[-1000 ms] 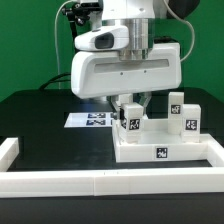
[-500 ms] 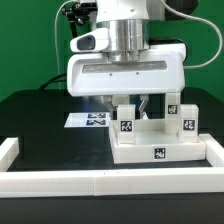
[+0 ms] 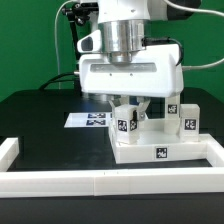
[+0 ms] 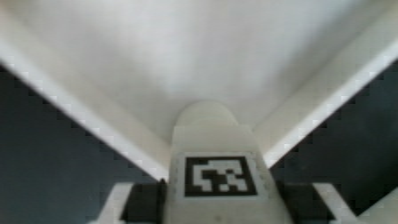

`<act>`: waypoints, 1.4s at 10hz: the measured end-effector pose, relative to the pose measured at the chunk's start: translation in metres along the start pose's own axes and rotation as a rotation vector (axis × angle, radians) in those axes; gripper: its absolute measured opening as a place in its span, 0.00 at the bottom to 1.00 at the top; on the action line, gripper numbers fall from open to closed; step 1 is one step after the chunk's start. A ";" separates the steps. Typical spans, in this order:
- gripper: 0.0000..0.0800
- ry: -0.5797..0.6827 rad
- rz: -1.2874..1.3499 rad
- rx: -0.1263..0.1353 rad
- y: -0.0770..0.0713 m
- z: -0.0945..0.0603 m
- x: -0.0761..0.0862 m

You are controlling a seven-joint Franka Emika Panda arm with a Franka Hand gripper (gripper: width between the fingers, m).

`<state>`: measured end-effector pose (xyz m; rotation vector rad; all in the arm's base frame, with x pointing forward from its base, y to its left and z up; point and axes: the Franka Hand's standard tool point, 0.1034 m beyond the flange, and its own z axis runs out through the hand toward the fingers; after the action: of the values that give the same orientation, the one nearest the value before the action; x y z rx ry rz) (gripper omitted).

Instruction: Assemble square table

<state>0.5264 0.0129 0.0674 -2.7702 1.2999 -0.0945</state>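
Observation:
The white square table top (image 3: 160, 150) lies on the black table at the exterior view's right. A white tagged leg (image 3: 124, 122) stands upright at its near-left corner. My gripper (image 3: 131, 112) comes down from above and is shut on this leg. In the wrist view the leg (image 4: 217, 170) fills the space between my dark fingers (image 4: 150, 202), with the table top (image 4: 196, 60) stretching beyond it. Two more tagged legs (image 3: 186, 118) (image 3: 172, 107) stand at the top's right side.
The marker board (image 3: 88, 119) lies flat left of the table top. A long low white border rail (image 3: 100, 182) runs along the front, with short side pieces at the left (image 3: 8, 150) and right (image 3: 216, 152).
My wrist has turned about its vertical axis while holding the leg. The leg's tag has shifted slightly to the exterior view's left. The table top and other legs have moved slightly.

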 end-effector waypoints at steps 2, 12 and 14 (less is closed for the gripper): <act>0.36 0.000 0.170 0.001 -0.001 0.000 0.000; 0.81 -0.016 -0.320 -0.001 -0.001 0.001 -0.004; 0.81 -0.029 -0.538 -0.017 -0.001 0.001 -0.006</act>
<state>0.5232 0.0181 0.0664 -3.0391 0.5188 -0.0743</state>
